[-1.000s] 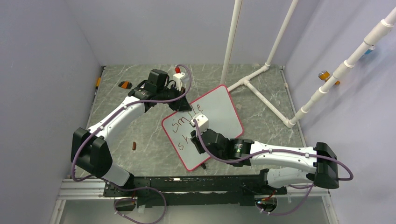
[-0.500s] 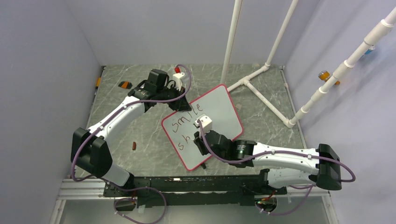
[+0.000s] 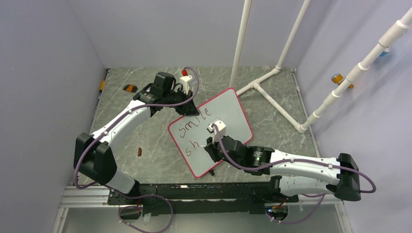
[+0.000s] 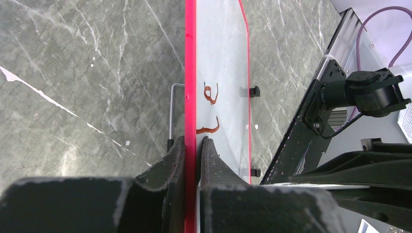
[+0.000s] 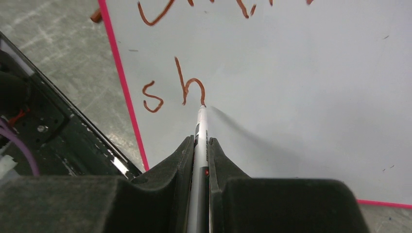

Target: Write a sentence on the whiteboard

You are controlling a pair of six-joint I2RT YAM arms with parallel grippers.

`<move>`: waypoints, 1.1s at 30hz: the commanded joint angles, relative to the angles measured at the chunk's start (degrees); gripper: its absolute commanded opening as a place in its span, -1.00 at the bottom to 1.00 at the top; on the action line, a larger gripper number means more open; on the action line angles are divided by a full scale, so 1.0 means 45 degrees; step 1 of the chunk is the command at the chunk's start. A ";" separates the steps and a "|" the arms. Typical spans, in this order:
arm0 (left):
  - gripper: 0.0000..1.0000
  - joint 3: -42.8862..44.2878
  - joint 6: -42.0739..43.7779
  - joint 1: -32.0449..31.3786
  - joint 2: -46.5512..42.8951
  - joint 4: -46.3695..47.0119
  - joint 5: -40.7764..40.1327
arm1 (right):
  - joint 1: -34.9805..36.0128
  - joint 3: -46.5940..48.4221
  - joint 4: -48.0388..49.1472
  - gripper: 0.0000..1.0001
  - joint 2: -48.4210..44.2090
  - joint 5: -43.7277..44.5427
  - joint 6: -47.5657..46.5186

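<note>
Whiteboard (image 3: 234,112), askew on counter (image 3: 155,141), rim clamped in left pincer (image 4: 193,145): sentence (image 5: 175,90) part-written, "smile" done, second line at "sh", marker (image 5: 201,121) clamped in right pincer (image 5: 199,143) with tip at the h's foot; rest of that word and anything further apparently outstanding.

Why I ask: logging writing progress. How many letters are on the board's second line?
2: an "s" near the whiteboard's pink rim, and an "h" just right of it, at the marker tip. The right wrist view shows none hidden.
</note>
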 commanded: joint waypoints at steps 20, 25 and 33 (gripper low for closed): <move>-1.00 0.0126 0.0836 0.0105 -0.0399 0.0844 -0.1283 | -0.1319 0.0459 0.1679 -1.00 0.0014 -0.0481 -0.0338; -1.00 0.0120 0.0831 0.0121 -0.0438 0.0856 -0.1261 | -0.1319 0.0506 0.1811 -1.00 0.0228 -0.0647 -0.0416; -1.00 0.0155 0.0806 0.0110 -0.0419 0.0846 -0.1240 | -0.1357 0.0233 0.1765 -1.00 0.0353 -0.0564 -0.0285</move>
